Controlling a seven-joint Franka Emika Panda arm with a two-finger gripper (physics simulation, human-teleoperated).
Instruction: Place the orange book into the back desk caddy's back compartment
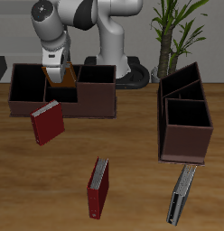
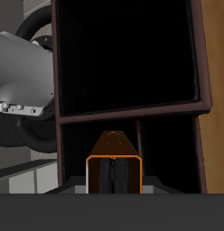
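Now the pincer is clamped on the orange book, holding it upright just above the back desk caddy, at about ten o'clock on the surface. Judging from the wrist view, the orange spine hangs over a dark open cell, so the lowering step seems in hand. Next, I judge, comes a straight descent clear of the divider, then letting go.

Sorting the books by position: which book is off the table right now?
The orange book, held in the gripper above the back desk caddy. Both dark red books lie on the table.
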